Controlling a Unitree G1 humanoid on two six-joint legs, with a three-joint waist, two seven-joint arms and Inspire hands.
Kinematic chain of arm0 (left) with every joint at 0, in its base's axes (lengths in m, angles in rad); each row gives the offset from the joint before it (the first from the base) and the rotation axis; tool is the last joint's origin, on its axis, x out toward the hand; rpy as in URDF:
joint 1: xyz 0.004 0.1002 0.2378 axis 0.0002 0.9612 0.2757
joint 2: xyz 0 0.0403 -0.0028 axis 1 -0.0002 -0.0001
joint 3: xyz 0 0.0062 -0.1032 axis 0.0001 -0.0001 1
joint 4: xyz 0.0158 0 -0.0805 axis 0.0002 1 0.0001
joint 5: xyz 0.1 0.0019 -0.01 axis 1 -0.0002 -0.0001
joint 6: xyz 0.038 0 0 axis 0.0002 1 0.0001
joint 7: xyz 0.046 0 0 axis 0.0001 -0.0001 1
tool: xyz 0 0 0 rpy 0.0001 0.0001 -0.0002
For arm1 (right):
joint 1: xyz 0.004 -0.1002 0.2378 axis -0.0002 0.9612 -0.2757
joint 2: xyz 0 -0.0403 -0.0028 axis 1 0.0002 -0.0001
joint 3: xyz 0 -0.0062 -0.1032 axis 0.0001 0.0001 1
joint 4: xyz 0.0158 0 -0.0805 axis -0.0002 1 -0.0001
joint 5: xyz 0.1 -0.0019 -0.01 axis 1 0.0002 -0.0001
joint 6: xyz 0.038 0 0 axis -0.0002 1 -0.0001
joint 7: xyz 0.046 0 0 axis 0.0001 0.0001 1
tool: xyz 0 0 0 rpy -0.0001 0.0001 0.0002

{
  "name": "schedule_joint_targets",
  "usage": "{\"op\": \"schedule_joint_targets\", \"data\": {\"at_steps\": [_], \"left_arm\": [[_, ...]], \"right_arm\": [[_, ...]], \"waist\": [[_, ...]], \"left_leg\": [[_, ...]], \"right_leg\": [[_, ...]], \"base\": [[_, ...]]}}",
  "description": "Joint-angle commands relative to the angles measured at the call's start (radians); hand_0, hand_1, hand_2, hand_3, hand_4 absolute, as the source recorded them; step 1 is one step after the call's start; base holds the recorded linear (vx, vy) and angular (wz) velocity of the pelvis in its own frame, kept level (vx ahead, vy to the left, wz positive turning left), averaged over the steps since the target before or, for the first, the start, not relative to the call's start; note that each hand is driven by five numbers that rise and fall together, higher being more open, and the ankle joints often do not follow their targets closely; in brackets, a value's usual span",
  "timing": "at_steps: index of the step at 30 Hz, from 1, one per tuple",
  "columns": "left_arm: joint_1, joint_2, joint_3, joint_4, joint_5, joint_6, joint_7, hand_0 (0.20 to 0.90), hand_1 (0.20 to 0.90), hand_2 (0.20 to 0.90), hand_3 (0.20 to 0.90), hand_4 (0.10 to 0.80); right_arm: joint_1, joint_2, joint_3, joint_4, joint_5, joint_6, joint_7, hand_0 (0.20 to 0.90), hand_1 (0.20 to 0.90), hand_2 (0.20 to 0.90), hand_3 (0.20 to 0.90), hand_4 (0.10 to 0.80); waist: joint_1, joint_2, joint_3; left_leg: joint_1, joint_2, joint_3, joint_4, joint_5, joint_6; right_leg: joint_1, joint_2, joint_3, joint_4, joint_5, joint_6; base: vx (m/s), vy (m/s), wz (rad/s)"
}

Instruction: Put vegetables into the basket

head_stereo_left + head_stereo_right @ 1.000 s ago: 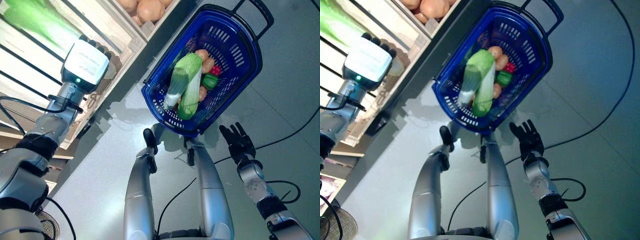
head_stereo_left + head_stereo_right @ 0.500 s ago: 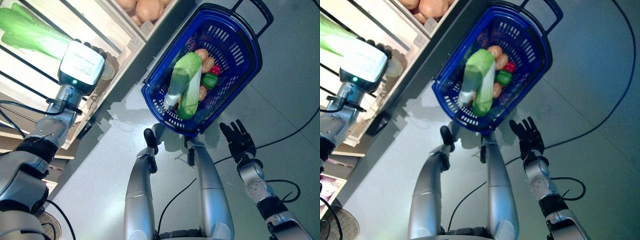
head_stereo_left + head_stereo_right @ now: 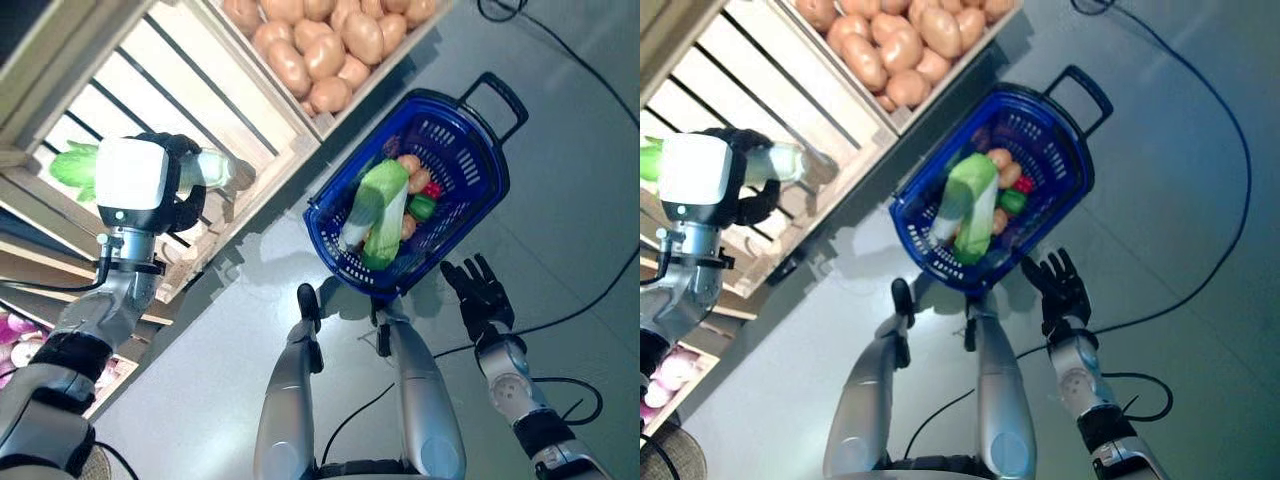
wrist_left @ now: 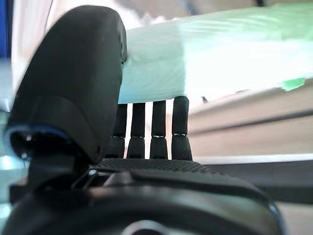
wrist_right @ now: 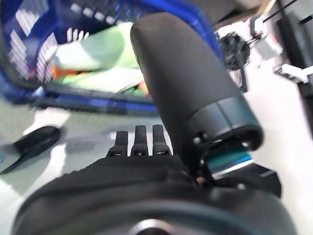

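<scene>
My left hand [image 3: 184, 206] is up at the wooden stand, shut on a green leafy vegetable [image 3: 216, 168] with a pale stalk. The left wrist view shows its thumb [image 4: 73, 83] over the pale green vegetable [image 4: 220, 54] and its fingers curled under it. The blue basket [image 3: 492, 150] stands on the floor. In it lie two large pale green cabbages [image 3: 378, 205], small orange round vegetables, a red one and a green pepper [image 3: 422, 207]. My right hand [image 3: 481, 296] is open with straight fingers just beside the basket's near rim [image 5: 73, 100].
The wooden stand [image 3: 270, 130] with slatted crates and shelves fills the left and top of the eye views, close to the basket's left side. Grey floor [image 3: 570, 200] lies to the right of the basket.
The camera has shifted, so the stand shows more. My left hand has closed round the leafy vegetable and drawn it out from the shelf. The right hand stays by the basket.
</scene>
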Motion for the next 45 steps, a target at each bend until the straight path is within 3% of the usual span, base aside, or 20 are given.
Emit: {"op": "schedule_joint_targets", "data": {"at_steps": [1,4,8,13,16,18,20,22,29,31,39,45], "left_arm": [[0.003,-0.022,0.175,-0.135,-0.138,-0.13,0.077,0.3,0.3,0.3,0.3,0.4],[0.093,-0.102,0.24,-0.227,-0.223,-0.218,0.021,0.3,0.3,0.3,0.3,0.4],[0.181,-0.197,0.289,-0.357,-0.239,-0.243,-0.031,0.3,0.3,0.3,0.3,0.4],[0.29,-0.306,0.337,-0.472,-0.392,-0.322,-0.126,0.3,0.3,0.3,0.3,0.4],[0.328,-0.364,0.358,-0.513,-0.59,-0.378,-0.231,0.3,0.3,0.3,0.3,0.4],[0.355,-0.421,0.364,-0.539,-0.761,-0.406,-0.367,0.3,0.3,0.3,0.3,0.4],[0.384,-0.479,0.357,-0.567,-0.94,-0.397,-0.539,0.3,0.3,0.3,0.3,0.4],[0.401,-0.509,0.343,-0.588,-1.037,-0.36,-0.623,0.3,0.3,0.3,0.3,0.4],[0.425,-0.512,0.309,-0.597,-1.135,-0.235,-0.765,0.3,0.3,0.3,0.3,0.4],[0.401,-0.506,0.271,-0.597,-1.156,-0.131,-0.838,0.3,0.3,0.3,0.3,0.4],[0.351,-0.478,0.179,-0.585,-1.222,-0.001,-0.953,0.3,0.3,0.3,0.3,0.4],[0.312,-0.442,0.121,-0.58,-1.272,0.025,-0.989,0.3,0.3,0.3,0.3,0.4]], "right_arm": [[0.055,0.002,-0.061,-0.071,-0.055,-0.102,0.007,0.9,0.9,0.9,0.9,0.8],[0.077,0.031,-0.081,-0.053,-0.078,-0.115,0.011,0.9,0.9,0.9,0.9,0.8],[0.099,0.061,-0.113,-0.045,-0.105,-0.091,-0.016,0.9,0.9,0.9,0.9,0.8],[0.134,0.096,-0.16,-0.043,-0.144,-0.077,-0.012,0.9,0.9,0.9,0.9,0.8],[0.159,0.111,-0.176,-0.065,-0.225,-0.085,-0.011,0.9,0.9,0.9,0.9,0.8],[0.179,0.122,-0.183,-0.099,-0.29,-0.085,-0.01,0.9,0.9,0.9,0.9,0.8],[0.205,0.126,-0.19,-0.148,-0.363,-0.079,0.005,0.9,0.9,0.9,0.9,0.8],[0.222,0.125,-0.191,-0.19,-0.402,-0.069,0.049,0.9,0.9,0.9,0.9,0.8],[0.249,0.057,-0.187,-0.332,-0.488,-0.034,0.291,0.9,0.9,0.9,0.9,0.8],[0.229,-0.029,-0.187,-0.408,-0.512,0.02,0.442,0.9,0.9,0.9,0.9,0.8],[0.135,-0.151,-0.137,-0.474,-0.497,0.101,0.575,0.9,0.9,0.9,0.9,0.8],[0.054,-0.237,-0.063,-0.506,-0.444,0.192,0.67,0.9,0.9,0.9,0.9,0.8]], "waist": [[0.018,0.021,-0.03],[0.037,0.024,-0.069],[0.053,0.022,-0.115],[0.075,0.015,-0.199],[0.081,0.009,-0.245],[0.084,0.002,-0.268],[0.083,-0.006,-0.295],[0.08,-0.013,-0.316],[0.072,-0.033,-0.376],[0.065,-0.042,-0.404],[0.077,-0.051,-0.443],[0.087,-0.057,-0.466]], "left_leg": [[-0.011,-0.043,-0.011,-0.027,0.024,-0.037],[0.042,-0.045,-0.024,-0.064,0.024,-0.04],[0.106,-0.04,-0.039,-0.102,0.023,-0.037],[0.228,-0.032,-0.079,-0.167,0.024,-0.036],[0.277,-0.032,-0.093,-0.194,0.026,-0.031],[0.312,-0.03,-0.101,-0.203,0.019,-0.029],[0.339,-0.029,-0.104,-0.206,0.012,-0.025],[0.353,-0.028,-0.105,-0.208,0.009,-0.021],[0.414,-0.023,-0.095,-0.231,-0.008,-0.01],[0.44,-0.022,-0.083,-0.24,-0.021,-0.006],[0.463,-0.028,-0.077,-0.24,-0.047,0.006],[0.479,-0.029,-0.068,-0.24,-0.059,0.011]], "right_leg": [[0.18,-0.072,-0.065,-0.213,0.088,0.08],[0.243,-0.071,-0.087,-0.243,0.082,0.079],[0.318,-0.066,-0.11,-0.274,0.074,0.075],[0.457,-0.054,-0.144,-0.351,0.083,0.073],[0.508,-0.048,-0.155,-0.385,0.094,0.073],[0.539,-0.045,-0.156,-0.392,0.093,0.075],[0.563,-0.042,-0.156,-0.4,0.097,0.077],[0.575,-0.04,-0.156,-0.407,0.103,0.077],[0.623,-0.039,-0.151,-0.44,0.114,0.087],[0.638,-0.043,-0.15,-0.455,0.124,0.1],[0.653,-0.058,-0.146,-0.469,0.134,0.117],[0.662,-0.067,-0.146,-0.469,0.136,0.125]], "base": [[0.051,-0.089,0.02],[0.073,-0.059,0.11],[0.11,-0.06,0.15],[0.156,-0.059,0.21],[0.163,-0.017,0.17],[0.137,-0.011,0.03],[0.143,-0.007,0.13],[0.108,-0.004,0.12],[0.1,0.002,-0.03],[0.066,0.018,-0.06],[0.019,0.018,-0.01],[0.032,0.028,-0.01]]}}
